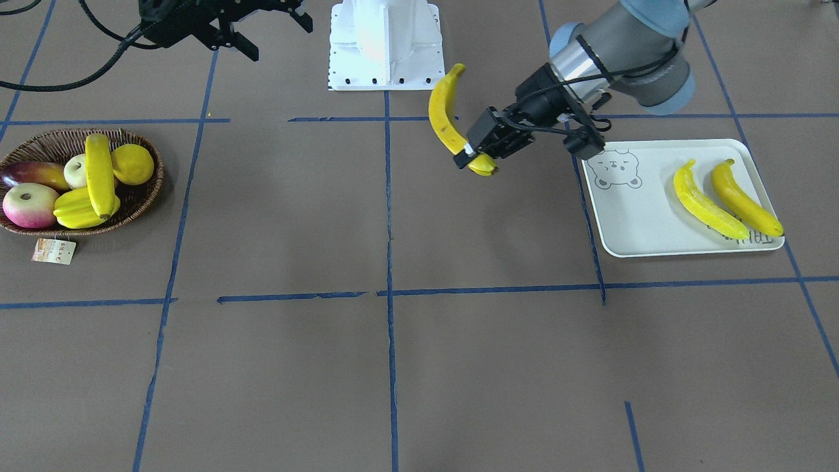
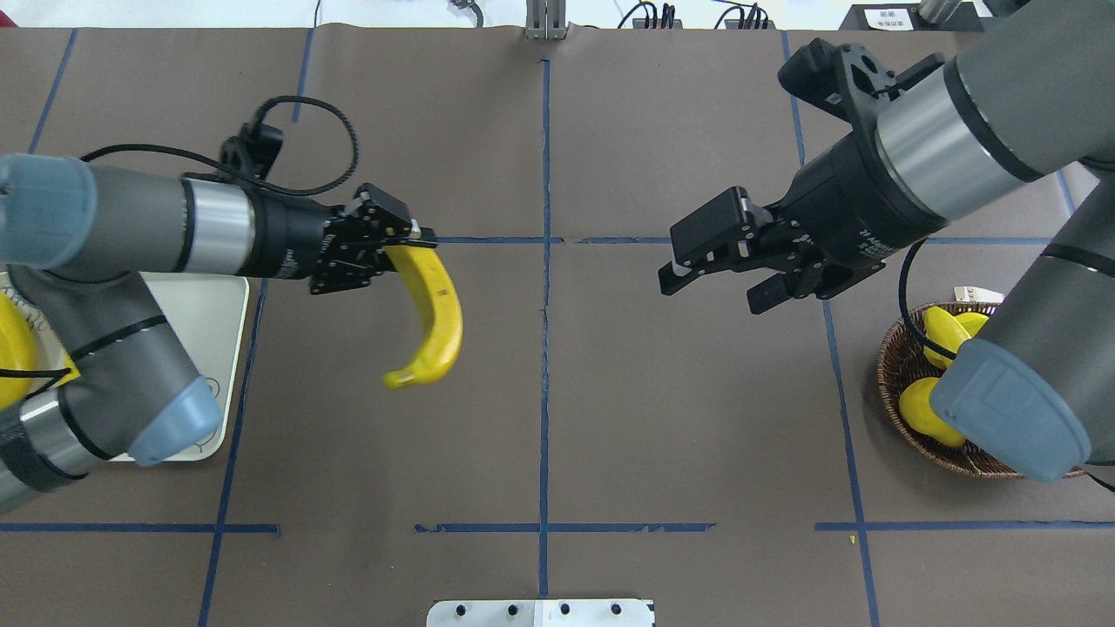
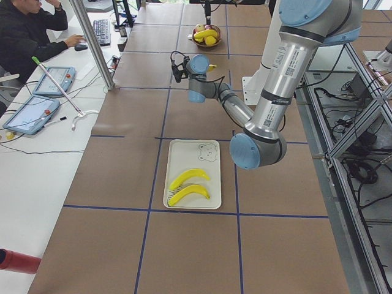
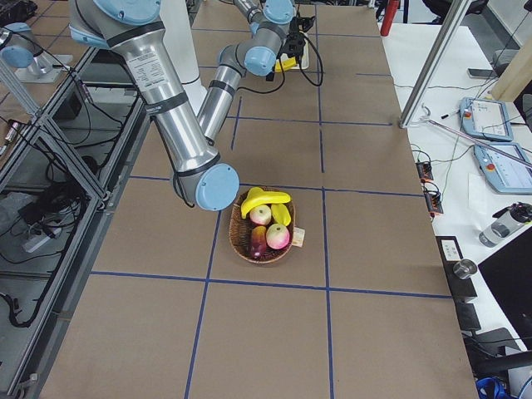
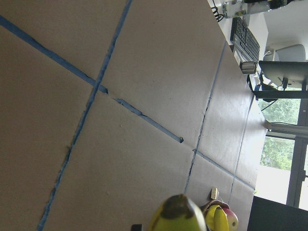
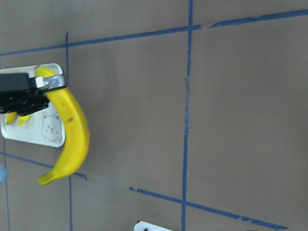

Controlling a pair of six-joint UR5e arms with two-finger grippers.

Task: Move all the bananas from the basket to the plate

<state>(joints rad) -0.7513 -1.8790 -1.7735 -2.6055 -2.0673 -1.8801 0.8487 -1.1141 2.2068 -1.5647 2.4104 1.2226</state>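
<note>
My left gripper [image 1: 477,159] is shut on one end of a banana [image 1: 446,115] and holds it in the air over the table, left of the plate [image 1: 629,216] in the front view. From overhead, this banana [image 2: 435,313] hangs from the left gripper [image 2: 409,244], curving toward the robot. Two bananas [image 1: 708,200] [image 1: 744,196] lie side by side on the plate. Another banana [image 1: 99,174] rests on the other fruit in the wicker basket [image 1: 147,196]. My right gripper [image 2: 710,292] hovers open and holds nothing, between the table's middle and the basket [image 2: 888,383].
The basket also holds a lemon [image 1: 133,164], a starfruit [image 1: 75,208], a pink apple [image 1: 29,204], a pale apple and a dark mango [image 1: 33,174]. The robot's white base [image 1: 383,46] stands at the table's edge. A person [image 3: 24,30] sits at a side desk.
</note>
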